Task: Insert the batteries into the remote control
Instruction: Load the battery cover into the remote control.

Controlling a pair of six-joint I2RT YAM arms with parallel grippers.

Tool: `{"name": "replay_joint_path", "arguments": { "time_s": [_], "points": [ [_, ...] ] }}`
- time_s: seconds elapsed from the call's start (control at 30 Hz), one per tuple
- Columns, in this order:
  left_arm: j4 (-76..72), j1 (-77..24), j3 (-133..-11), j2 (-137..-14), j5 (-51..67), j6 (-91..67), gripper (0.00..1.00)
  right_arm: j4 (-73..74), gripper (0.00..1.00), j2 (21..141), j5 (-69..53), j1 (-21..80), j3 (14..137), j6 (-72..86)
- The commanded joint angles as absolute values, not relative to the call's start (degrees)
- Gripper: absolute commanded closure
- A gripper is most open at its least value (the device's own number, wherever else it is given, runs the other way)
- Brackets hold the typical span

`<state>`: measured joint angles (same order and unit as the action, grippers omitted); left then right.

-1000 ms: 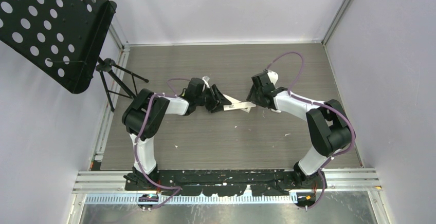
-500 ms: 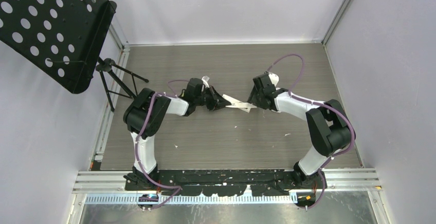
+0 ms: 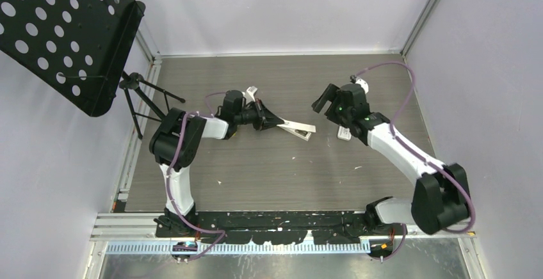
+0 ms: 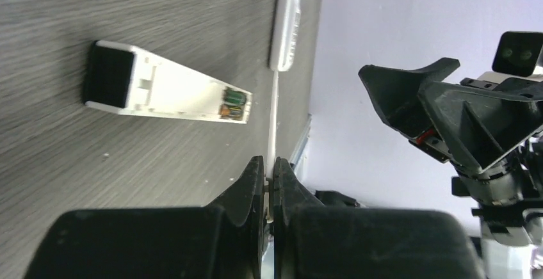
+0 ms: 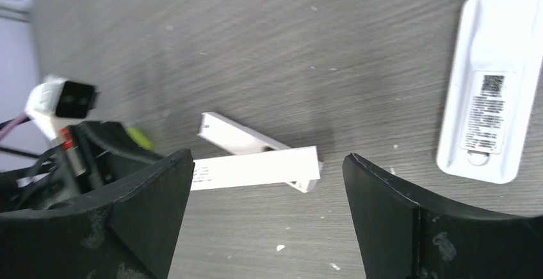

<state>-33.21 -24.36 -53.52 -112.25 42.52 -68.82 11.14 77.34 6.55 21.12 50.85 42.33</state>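
left gripper (image 4: pixel 269 167) is clamped on the thin white cover (image 5: pixel 256 169). The opened remote (image 4: pixel 173 93) lies lengthwise just past its tips, farther from the wide-open, empty right gripper (image 5: pixel 267 159)

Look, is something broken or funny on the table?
Yes. One white remote lies on the table with its cover off, and green and brown parts show at one end. The thin cover is pinched in the left jaws, which are shut on it. It looks taken apart rather than broken.
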Motion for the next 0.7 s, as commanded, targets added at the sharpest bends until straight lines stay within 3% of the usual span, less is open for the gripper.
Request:
{"name": "replay_joint_path", "arguments": {
  "time_s": [0.0, 0.23, 0.27, 0.33, 0.57, 0.67],
  "points": [
    [-38.0, -22.6, -56.6, -107.3, 52.3, -68.8, 1.0, 9.9, 0.08, 70.7, -2.7, 20.0, 48.7, 42.7],
    [-35.8, -21.0, -57.2, -101.6, 59.4, -66.2, 1.0, 7.7, 0.07, 66.2, -14.3, 18.6, 44.0, 45.3],
    [-36.8, -20.4, -56.9, -99.0, 60.9, -67.5, 1.0, 1.8, 0.08, 63.9, -20.9, 18.5, 40.6, 45.3],
    [-38.8, -20.4, -56.9, -97.8, 62.1, -69.1, 1.0, -1.9, 0.09, 61.5, -21.8, 18.5, 38.2, 46.6],
    [-46.4, -20.4, -55.0, -95.9, 64.2, -75.1, 1.0, -11.6, 0.26, 54.9, -26.3, 18.4, 34.2, 51.0],
    [-48.5, -20.4, -54.2, -95.7, 64.7, -76.5, 1.0, -15.8, 0.27, 53.1, -28.1, 18.4, 32.7, 52.7]
  ]
}}
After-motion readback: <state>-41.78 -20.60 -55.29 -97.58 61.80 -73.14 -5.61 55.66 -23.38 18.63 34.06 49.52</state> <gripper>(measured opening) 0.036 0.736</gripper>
